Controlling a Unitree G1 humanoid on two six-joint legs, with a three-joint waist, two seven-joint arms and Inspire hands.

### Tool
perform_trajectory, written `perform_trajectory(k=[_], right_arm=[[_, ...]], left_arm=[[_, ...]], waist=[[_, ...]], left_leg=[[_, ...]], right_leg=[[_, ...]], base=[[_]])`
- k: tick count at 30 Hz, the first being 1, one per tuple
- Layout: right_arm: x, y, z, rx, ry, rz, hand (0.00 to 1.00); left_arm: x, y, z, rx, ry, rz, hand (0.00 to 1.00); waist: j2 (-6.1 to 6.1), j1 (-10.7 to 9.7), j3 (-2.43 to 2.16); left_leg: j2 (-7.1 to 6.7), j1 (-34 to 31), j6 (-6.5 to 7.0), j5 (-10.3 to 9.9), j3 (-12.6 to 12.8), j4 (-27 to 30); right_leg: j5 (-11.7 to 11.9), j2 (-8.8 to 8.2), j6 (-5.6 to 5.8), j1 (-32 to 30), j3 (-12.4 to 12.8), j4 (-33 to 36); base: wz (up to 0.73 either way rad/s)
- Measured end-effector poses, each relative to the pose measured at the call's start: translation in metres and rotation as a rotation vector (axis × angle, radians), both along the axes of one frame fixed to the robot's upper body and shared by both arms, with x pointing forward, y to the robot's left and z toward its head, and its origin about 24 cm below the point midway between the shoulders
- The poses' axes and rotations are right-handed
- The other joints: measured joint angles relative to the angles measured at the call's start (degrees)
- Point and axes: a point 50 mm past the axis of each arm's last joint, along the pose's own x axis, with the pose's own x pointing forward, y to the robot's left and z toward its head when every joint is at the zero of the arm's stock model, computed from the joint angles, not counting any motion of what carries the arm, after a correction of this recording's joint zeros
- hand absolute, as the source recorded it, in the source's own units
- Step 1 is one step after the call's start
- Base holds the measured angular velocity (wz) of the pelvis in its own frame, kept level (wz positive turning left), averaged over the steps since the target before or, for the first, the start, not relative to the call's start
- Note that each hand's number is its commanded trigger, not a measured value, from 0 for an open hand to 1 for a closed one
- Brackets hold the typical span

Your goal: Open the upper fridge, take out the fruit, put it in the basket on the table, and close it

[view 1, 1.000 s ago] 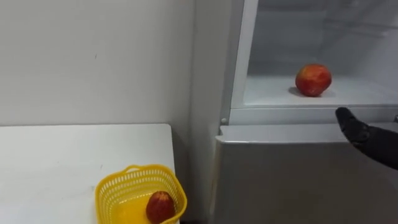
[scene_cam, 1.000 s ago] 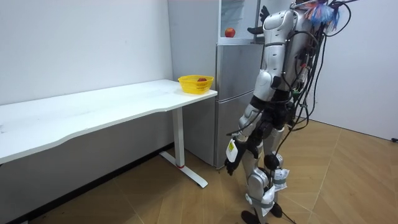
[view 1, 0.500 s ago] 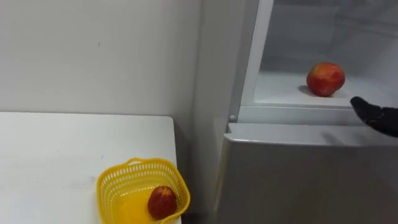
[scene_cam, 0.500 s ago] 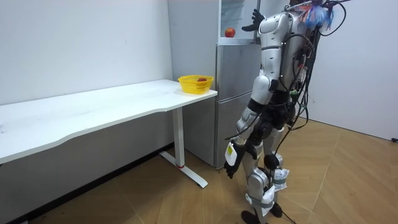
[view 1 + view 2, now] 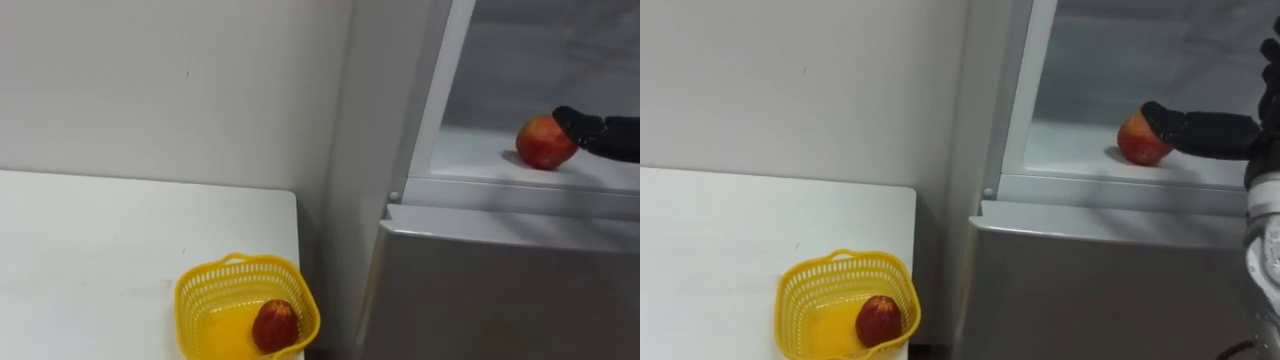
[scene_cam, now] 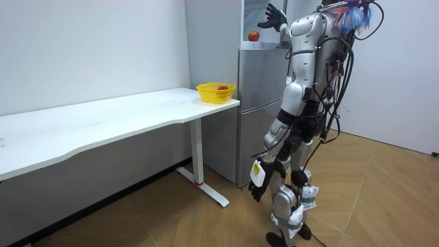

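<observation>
A red apple (image 5: 541,143) lies on the white shelf (image 5: 480,160) of the open upper fridge compartment. My right hand (image 5: 603,133), black, reaches in from the right with fingers straight, and a fingertip is in front of the apple's right side. The right eye view has the same hand (image 5: 1205,130) overlapping the apple (image 5: 1136,142). In the room view I stand facing the fridge (image 6: 257,103), right hand (image 6: 274,15) raised beside the apple (image 6: 254,35). My left hand (image 6: 256,181) hangs low by my thigh.
A yellow basket (image 5: 232,262) stands on the near right corner of the white table (image 5: 100,250), left of the fridge, with a red fruit (image 5: 275,326) inside. The shut lower fridge door (image 5: 500,290) lies below the shelf. A white wall runs behind the table.
My right hand has risen from below the shelf's front edge into the compartment, up to the apple. The eye view has shifted, so everything sits further right in it.
</observation>
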Motion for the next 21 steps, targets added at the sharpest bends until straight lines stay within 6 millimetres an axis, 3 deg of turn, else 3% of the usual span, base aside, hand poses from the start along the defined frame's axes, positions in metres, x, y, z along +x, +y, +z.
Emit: perform_trajectory(k=[7, 12, 15, 21], right_arm=[[0.007, -0.005, -0.009, 0.025, 0.06, 0.023, 0.0], [0.008, -0.014, -0.015, 0.041, 0.111, -0.01, 0.0], [0.006, -0.023, -0.011, 0.036, 0.121, -0.021, 0.0], [0.005, -0.039, -0.001, 0.026, 0.129, -0.065, 0.0]], left_arm=[[-0.005, 0.002, 0.0, 0.011, 0.022, -0.008, 0.0], [-0.012, 0.003, 0.001, 0.013, 0.034, 0.011, 0.0], [-0.016, 0.007, 0.002, 0.019, 0.038, 0.034, 0.0], [-0.018, 0.007, 0.002, 0.019, 0.044, 0.035, 0.0]], waist=[[-0.03, 0.1, 0.01], [-0.84, 0.2, -0.02], [-1.57, 0.2, -0.28], [-2.46, 1.2, -0.36]], left_leg=[[-0.11, 0.0, 0.0, 0.0, -0.2, 0.5], [-0.2, -0.1, -0.01, 0.0, -0.9, 0.7], [-0.22, -0.4, -0.03, 0.0, -1.3, 0.8], [-0.19, -0.2, -0.04, 0.0, -1.5, 0.9]], right_leg=[[0.0, -0.12, 0.0, 0.4, -0.1, 0.0], [0.0, -0.24, -0.01, 0.7, -0.9, -0.3], [0.0, -0.23, -0.05, 0.8, -1.5, -0.9], [0.0, -0.13, -0.07, 1.4, -1.6, -1.1]], base=[[0.01], [0.08], [0.08], [0.01]])
